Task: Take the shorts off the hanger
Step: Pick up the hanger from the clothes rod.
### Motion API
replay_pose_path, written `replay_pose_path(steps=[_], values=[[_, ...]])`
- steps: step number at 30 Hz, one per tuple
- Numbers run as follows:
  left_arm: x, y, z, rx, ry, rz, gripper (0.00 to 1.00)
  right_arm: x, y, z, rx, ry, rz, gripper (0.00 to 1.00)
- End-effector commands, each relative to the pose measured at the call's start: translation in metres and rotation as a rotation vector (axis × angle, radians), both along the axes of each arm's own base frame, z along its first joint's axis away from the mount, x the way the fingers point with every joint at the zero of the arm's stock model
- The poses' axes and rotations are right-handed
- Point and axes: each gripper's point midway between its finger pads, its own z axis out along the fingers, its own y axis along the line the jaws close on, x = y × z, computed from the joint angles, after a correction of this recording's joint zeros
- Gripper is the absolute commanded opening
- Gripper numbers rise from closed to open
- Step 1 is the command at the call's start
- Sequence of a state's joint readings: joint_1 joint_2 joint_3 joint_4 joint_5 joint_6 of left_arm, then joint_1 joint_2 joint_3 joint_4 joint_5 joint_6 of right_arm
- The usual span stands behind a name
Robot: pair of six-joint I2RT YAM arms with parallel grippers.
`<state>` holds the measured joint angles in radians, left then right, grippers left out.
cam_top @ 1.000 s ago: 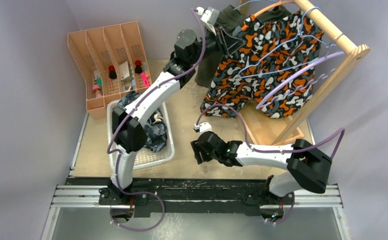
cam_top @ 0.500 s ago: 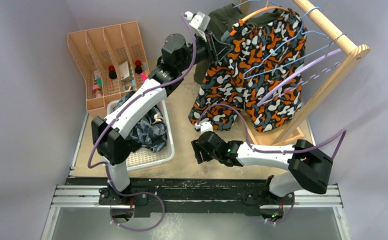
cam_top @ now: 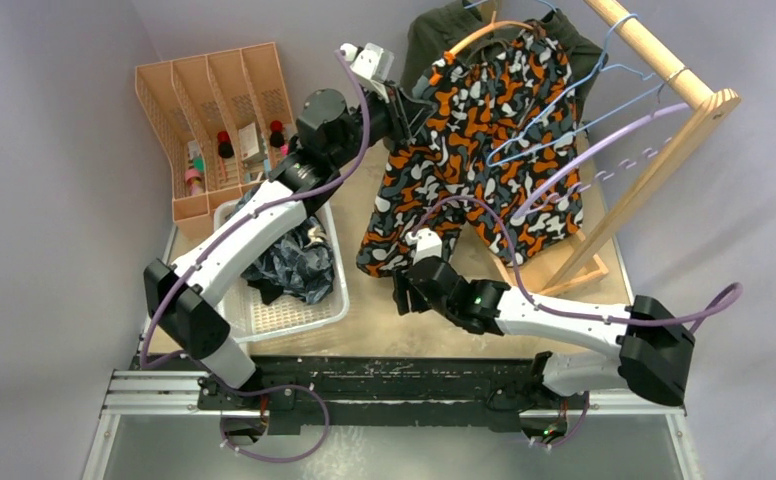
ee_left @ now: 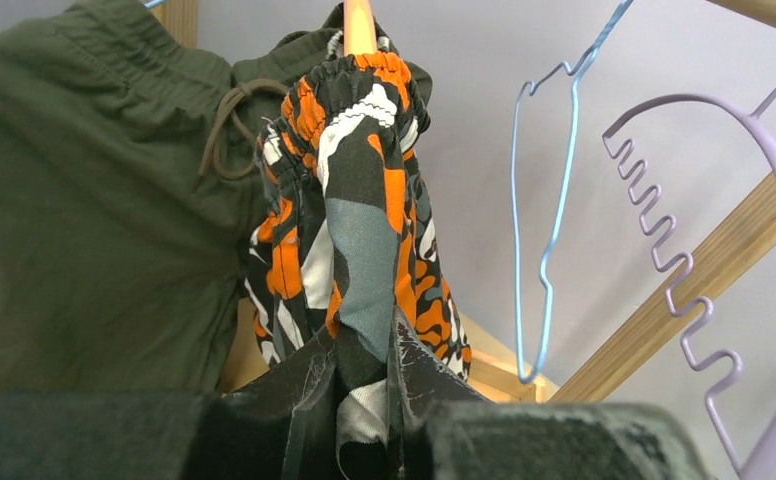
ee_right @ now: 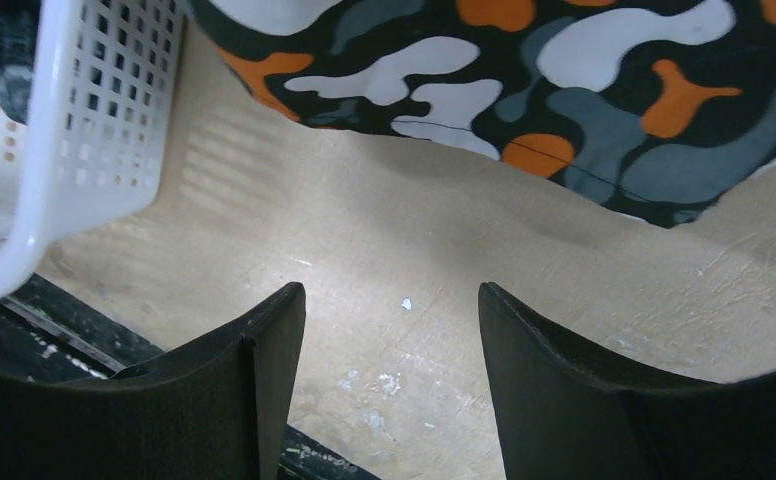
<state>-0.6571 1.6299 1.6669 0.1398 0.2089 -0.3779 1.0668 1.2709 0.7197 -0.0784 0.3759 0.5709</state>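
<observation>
The orange-black-white camouflage shorts (cam_top: 464, 140) hang by their waistband from an orange hanger (cam_top: 491, 26) on the wooden rack and are pulled out to the left. My left gripper (cam_top: 411, 104) is shut on a fold of them just below the waistband; in the left wrist view the cloth (ee_left: 364, 200) runs down into the closed left gripper (ee_left: 366, 352). Olive green shorts (ee_left: 94, 200) with a drawstring hang behind. My right gripper (cam_top: 410, 296) hovers open over the table under the hem (ee_right: 524, 80), with nothing between its fingers (ee_right: 274, 360).
A white basket (cam_top: 299, 316) left of the right gripper holds dark blue-grey shorts (cam_top: 299, 265). A tan organizer (cam_top: 204, 100) stands at the back left. The wooden rack (cam_top: 664, 60) carries bare blue (cam_top: 554, 100) and purple hangers (cam_top: 604, 150).
My left gripper has drawn the camouflage shorts leftward, away from the rack, and they now hang slanted. My right gripper has shifted slightly toward the hem, its elbow swinging right.
</observation>
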Motion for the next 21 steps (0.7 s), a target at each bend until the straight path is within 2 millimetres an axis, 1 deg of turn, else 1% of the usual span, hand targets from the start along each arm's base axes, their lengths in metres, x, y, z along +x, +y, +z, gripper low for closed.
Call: replay_pose_path(steps=[1, 3, 7, 15, 16, 18, 21], values=[[-0.024, 0.031, 0.079, -0.146, -0.189, 0.058, 0.0, 0.011, 0.001, 0.033, 0.068, -0.066, -0.059, 0.66], [-0.031, 0.034, 0.085, -0.16, -0.197, 0.044, 0.0, 0.013, -0.002, 0.038, 0.067, -0.074, -0.079, 0.66], [-0.046, 0.047, 0.098, -0.202, -0.218, 0.047, 0.0, 0.014, -0.006, 0.046, 0.079, -0.092, -0.099, 0.66], [-0.061, 0.064, 0.113, -0.261, -0.23, 0.069, 0.0, 0.016, -0.016, 0.061, 0.098, -0.119, -0.137, 0.66], [-0.062, 0.068, 0.113, -0.254, -0.231, 0.082, 0.0, 0.016, -0.017, 0.063, 0.104, -0.122, -0.141, 0.66], [-0.063, 0.076, 0.106, -0.221, -0.21, 0.117, 0.0, 0.016, -0.015, 0.073, 0.124, -0.128, -0.14, 0.66], [-0.063, 0.094, 0.089, -0.184, -0.183, 0.2, 0.0, 0.017, -0.011, 0.091, 0.157, -0.148, -0.121, 0.66]])
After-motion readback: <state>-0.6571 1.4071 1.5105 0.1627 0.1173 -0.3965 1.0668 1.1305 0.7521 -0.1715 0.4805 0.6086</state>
